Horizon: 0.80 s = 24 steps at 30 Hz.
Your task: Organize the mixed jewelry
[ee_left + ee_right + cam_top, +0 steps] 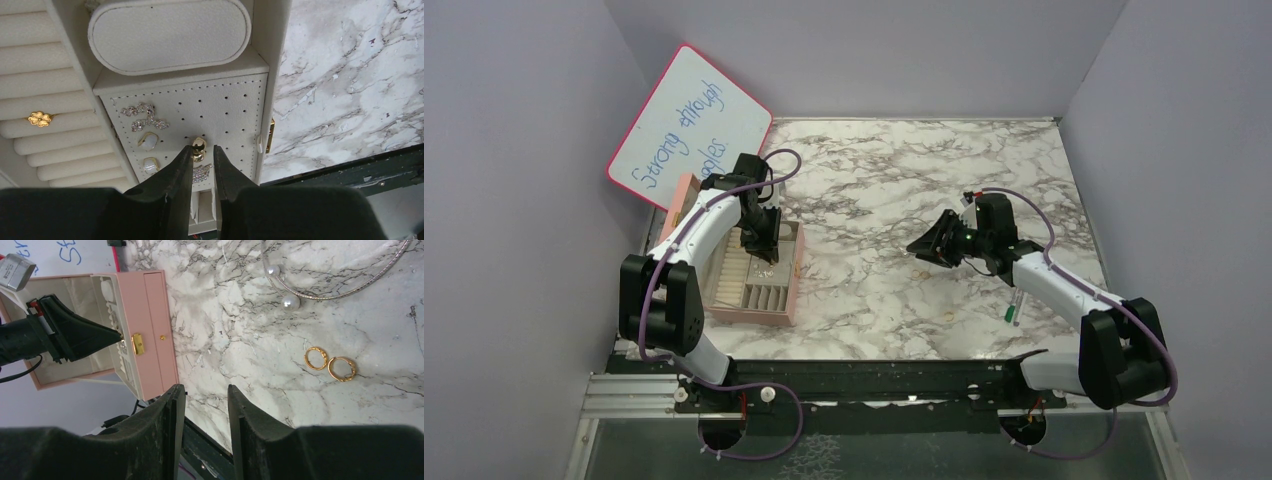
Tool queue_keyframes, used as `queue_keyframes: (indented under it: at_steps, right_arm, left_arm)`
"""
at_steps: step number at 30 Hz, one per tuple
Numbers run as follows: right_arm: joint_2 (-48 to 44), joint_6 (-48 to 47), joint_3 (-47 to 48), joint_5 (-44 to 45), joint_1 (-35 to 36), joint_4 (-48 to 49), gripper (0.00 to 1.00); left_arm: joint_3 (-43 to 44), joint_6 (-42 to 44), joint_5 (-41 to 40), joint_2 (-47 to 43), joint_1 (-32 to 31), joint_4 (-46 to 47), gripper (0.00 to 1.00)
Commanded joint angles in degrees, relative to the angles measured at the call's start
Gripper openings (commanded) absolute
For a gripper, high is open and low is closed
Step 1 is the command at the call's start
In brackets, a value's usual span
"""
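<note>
The pink box [789, 300] lies open at the left, and my left gripper [762, 255] reaches down into it. In the left wrist view a small gold stud [199, 146] sits on the box's perforated cream panel [230, 105]. My left gripper [203, 148] is open around it: the stud touches the left finger and a gap shows on its right. Crystal pieces [140, 111] and white-stone studs [148, 141] sit on the same panel. A gold clover ring [40, 118] rests in the ring rolls. My right gripper [206, 388] hovers open and empty over the marble. Two gold hoops [316, 358] lie beyond it.
A thin silver hoop with two pearls [290, 301] lies on the marble past the gold hoops. A green-and-white pen [1014, 305] lies by the right arm. A whiteboard [689, 125] leans behind the box. An oval cream cushion [170, 32] fills the box's end compartment.
</note>
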Motion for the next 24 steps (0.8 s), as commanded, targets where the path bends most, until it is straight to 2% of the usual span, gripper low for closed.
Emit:
queue_keyframes:
  at_steps: [1,6,10,13,16,20,24]
  right_arm:
    - [-1.34,-0.89,-0.22,1.24,-0.25,-0.57,0.41]
    - [-1.55,-0.96,-0.22,1.31,-0.25,-0.71,0.41]
    - [-1.62,-0.97,-0.32,1.3,-0.25,-0.66,0.41]
    - [-1.59,-0.98,-0.35,1.52,-0.22,-0.68,0.41]
    - [-1.61,-0.98,-0.38,1.52,-0.24,-0.61,0.41]
    - [-1.6,-0.98,-0.49,1.67,-0.25,-0.58,0.41]
    - [-1.53,-0.98,-0.44,1.69,-0.25,-0.57,0.41]
  left_arm:
    - [0.88,0.13,0.84,-2.16,-0.43,0.07,0.21]
    - [1.4,-0.04,-1.65,-2.54,-0.44,-0.35,0.22]
    - [2.02,-0.13,-2.71,-2.8,-0.43,-0.4,0.28]
    - [2.09,-0.09,-3.04,-2.68,-0.43,-0.4,0.29]
    - [1.83,-0.16,-4.06,-2.39,-0.43,-0.22,0.27]
    - [1.61,-0.14,-6.27,-1.97,-0.43,-0.19,0.19]
    - [0.97,0.02,-3.89,-1.75,-0.45,-0.06,0.19]
